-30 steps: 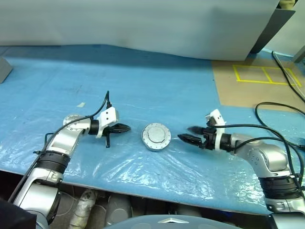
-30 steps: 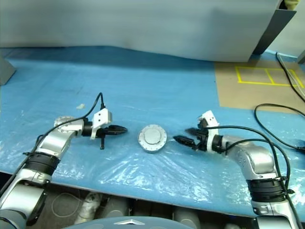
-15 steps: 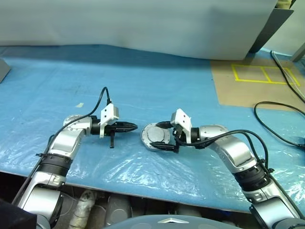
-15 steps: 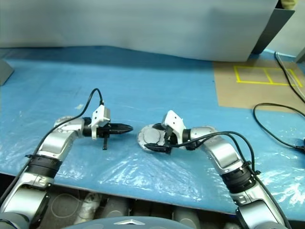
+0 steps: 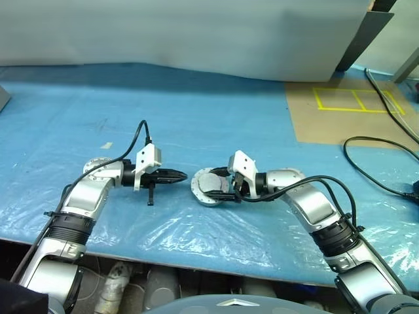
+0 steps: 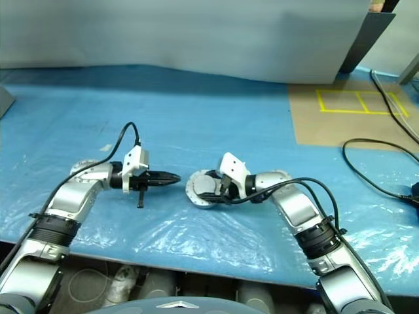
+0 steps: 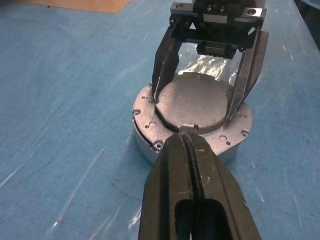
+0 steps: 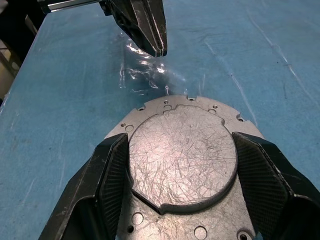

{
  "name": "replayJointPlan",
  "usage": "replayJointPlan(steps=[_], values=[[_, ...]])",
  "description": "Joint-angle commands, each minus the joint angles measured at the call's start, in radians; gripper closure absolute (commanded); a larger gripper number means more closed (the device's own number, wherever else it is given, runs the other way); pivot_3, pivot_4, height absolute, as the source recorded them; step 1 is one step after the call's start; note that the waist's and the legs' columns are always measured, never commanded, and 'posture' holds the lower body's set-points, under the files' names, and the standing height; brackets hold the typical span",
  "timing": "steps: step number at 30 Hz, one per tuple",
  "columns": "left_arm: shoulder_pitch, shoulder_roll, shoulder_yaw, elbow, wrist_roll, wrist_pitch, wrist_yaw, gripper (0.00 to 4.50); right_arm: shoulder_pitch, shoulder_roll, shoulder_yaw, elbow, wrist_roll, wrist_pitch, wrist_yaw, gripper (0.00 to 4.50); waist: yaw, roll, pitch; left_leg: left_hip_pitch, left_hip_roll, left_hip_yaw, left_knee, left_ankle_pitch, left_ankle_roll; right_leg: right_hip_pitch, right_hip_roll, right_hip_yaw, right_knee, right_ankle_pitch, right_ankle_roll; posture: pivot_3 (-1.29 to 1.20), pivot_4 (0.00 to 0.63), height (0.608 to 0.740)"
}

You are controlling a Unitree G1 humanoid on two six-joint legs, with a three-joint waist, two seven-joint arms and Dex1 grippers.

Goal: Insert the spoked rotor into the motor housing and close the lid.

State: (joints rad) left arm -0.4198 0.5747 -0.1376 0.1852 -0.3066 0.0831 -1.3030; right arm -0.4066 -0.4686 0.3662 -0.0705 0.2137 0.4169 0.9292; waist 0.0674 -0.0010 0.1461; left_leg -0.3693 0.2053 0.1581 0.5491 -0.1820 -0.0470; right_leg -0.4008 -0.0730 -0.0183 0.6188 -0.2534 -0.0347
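Altogether, one housing (image 5: 211, 186) lies on the blue sheet (image 5: 216, 118) that covers the table, smooth silver face up, with a raised round disc in the middle of a flange dotted with small holes. Two grippers flank it. Black cables show: some loop over both arms, and another (image 5: 376, 160) curls across the sheet far to the right, near a brown board (image 5: 340, 127) marked with a yellow taped outline (image 5: 357, 100). One small scrap of tape (image 5: 105, 145) sits on the sheet behind the left arm.

The left gripper (image 5: 177, 174) points at the housing from the robot's left, its fingers pressed together, tip just short of the flange; the left wrist view shows the closed tip right at the rim, and whether it touches I cannot tell. The right gripper (image 5: 219, 185) reaches in from the other side with its fingers spread around the raised disc, one on each side and lying against its edge, resting over the flange.

A second ago the right gripper hung well to the right of the housing, apart from it, with fingers spread; since then it has swung across to straddle the disc. The left gripper has edged a little closer to the housing, fingers unchanged. The housing sits at much the same spot on the sheet.
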Motion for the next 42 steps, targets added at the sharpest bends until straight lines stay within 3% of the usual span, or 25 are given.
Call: replayJointPlan(steps=[1, 18, 34, 42], values=[[-0.003, -0.001, 0.002, -0.037, -0.003, -0.003, 0.002, 4.5, 0.001, 0.016, 0.002, 0.02, -0.022, 0.018, -0.023, 1.6, -0.001, 0.0, 0.0, 0.0, 0.0, 0.0, 0.0, 0.0, 0.0, 0.0, 0.0, 0.0, 0.001, 0.0, 0.0, 0.0, 0.15, 0.74], [-0.012, -0.022, -0.046, -0.021, 0.065, -0.056, 0.021, 4.5, 0.033, -0.032, -0.004, 0.114, -0.053, 0.006, 0.027, 1.6, 0.002, 0.0, 0.0, 0.002, 0.0, 0.0, 0.004, 0.0, 0.0, 0.003, 0.0, 0.001, 0.002, -0.001, -0.002, 0.0, 0.15, 0.74], [-0.018, -0.046, -0.049, -0.015, 0.086, -0.057, 0.061, 4.5, 0.064, 0.018, 0.056, 0.156, -0.109, -0.012, -0.031, 1.6, -0.001, -0.001, -0.001, 0.019, 0.001, 0.001, -0.003, 0.0, 0.001, 0.015, -0.001, 0.004, -0.001, -0.001, -0.002, 0.0, 0.15, 0.74], [-0.019, -0.05, -0.056, -0.014, 0.093, -0.056, 0.067, 4.5, 0.062, 0.013, 0.059, 0.189, -0.127, -0.025, -0.036, 1.6, -0.003, -0.001, -0.001, 0.019, 0.001, 0.003, -0.005, 0.0, 0.001, 0.014, -0.001, 0.006, -0.004, -0.001, -0.002, 0.0, 0.15, 0.74]])
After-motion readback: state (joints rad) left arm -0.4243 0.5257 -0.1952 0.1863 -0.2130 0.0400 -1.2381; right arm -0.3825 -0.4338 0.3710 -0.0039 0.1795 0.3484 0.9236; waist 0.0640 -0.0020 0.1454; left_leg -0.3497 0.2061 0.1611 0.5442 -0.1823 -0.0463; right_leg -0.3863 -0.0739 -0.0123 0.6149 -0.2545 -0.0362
